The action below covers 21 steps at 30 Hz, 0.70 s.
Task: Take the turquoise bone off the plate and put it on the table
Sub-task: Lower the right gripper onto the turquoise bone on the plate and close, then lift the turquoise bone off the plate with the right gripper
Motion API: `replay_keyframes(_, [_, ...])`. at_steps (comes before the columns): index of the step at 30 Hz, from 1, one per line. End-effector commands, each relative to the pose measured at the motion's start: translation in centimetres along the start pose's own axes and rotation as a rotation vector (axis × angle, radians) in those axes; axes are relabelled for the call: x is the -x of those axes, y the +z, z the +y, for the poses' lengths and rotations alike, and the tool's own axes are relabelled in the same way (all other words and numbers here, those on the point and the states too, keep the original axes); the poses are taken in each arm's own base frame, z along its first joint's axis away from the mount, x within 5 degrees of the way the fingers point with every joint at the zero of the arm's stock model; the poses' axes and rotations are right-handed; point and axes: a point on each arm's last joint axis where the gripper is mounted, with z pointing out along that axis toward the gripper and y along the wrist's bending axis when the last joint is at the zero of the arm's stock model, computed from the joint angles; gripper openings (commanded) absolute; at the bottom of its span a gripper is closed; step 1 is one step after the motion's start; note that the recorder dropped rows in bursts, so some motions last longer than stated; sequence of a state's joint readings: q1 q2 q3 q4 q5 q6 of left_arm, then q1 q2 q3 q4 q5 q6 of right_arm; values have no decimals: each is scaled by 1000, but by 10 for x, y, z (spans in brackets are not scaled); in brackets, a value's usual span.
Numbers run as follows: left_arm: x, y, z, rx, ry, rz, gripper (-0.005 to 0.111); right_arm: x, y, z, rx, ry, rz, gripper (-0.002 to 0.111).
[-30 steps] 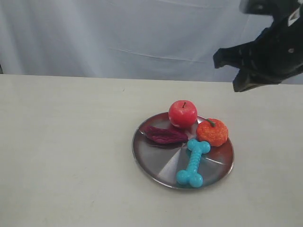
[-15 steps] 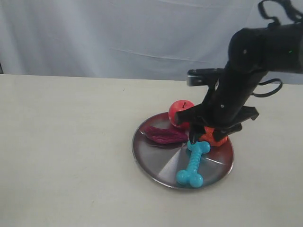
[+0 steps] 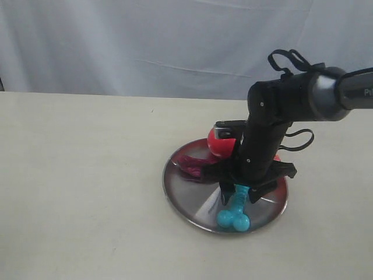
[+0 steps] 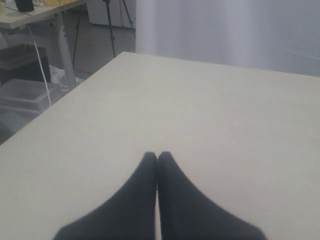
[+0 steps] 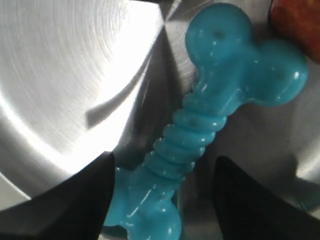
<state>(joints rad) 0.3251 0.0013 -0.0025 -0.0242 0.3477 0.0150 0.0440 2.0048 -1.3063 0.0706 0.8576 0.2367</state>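
Observation:
The turquoise bone lies on the silver plate at its near side, its far end hidden under my right arm. My right gripper is low over the bone and open, one finger on each side of the ribbed shaft. In the right wrist view the bone runs between the two dark fingers, with a gap to the finger on one side; my right gripper has not closed on it. My left gripper is shut and empty above the bare cream table; it does not show in the exterior view.
A red apple, a dark purple piece and an orange pumpkin, mostly hidden behind the arm, share the plate's far half. A corner of the pumpkin shows beside the bone. White curtain behind the table.
My right arm has come down from the upper right onto the plate, and its open fingers now straddle the bone's shaft. The bone and the other things have not moved.

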Motion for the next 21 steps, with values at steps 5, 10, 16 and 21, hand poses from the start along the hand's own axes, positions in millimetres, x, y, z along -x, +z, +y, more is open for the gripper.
replay_keyframes(5, [0,0,0,2,-6,-4,0,5,15,0,-10,19,-8,55])
replay_keyframes(10, [0,0,0,2,-6,-4,0,4,19,0,-33,-20,-6,37])
replay_keyframes(16, [0,0,0,2,-6,-4,0,3,-26,9,-18,-64,-118,0])
replay_keyframes(21, [0,0,0,2,-6,-4,0,-19,-129,5,12,-92,-334,0])
